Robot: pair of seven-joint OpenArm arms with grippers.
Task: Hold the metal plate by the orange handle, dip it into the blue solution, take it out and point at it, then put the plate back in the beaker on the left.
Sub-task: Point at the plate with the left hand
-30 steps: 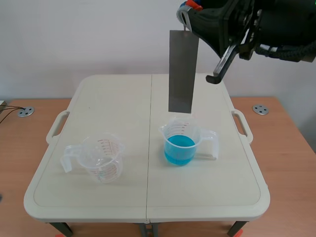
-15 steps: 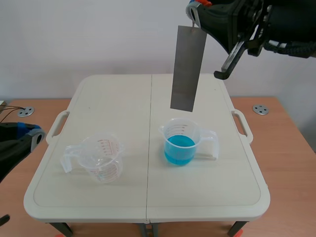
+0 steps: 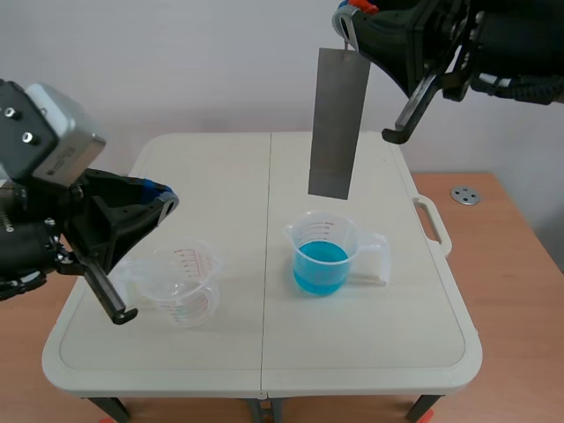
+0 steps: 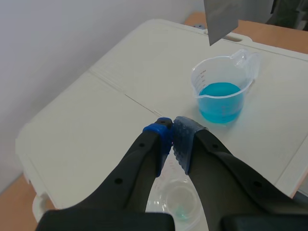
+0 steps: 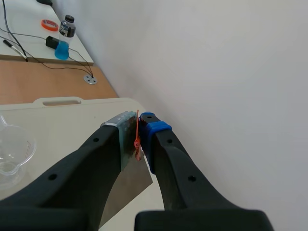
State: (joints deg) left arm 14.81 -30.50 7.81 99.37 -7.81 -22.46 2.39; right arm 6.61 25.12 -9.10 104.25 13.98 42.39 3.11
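while right gripper (image 5: 138, 129) clamps half-hidden orange handle (image 5: 137, 140), left gripper (image 4: 172, 134) closed, empty, masking clear beaker (image 4: 179, 201).

The right arm stands raised high, its right gripper (image 3: 349, 15) clamped on the metal plate's handle, while the left arm sits low, the left gripper (image 4: 172, 132) empty, fingertips pressed together.

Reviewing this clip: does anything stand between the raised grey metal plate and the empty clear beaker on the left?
Yes. The shut left gripper hangs just above the empty clear plastic beaker. In the left wrist view it sits over the beaker's mouth, so it is across the way down for the grey metal plate.
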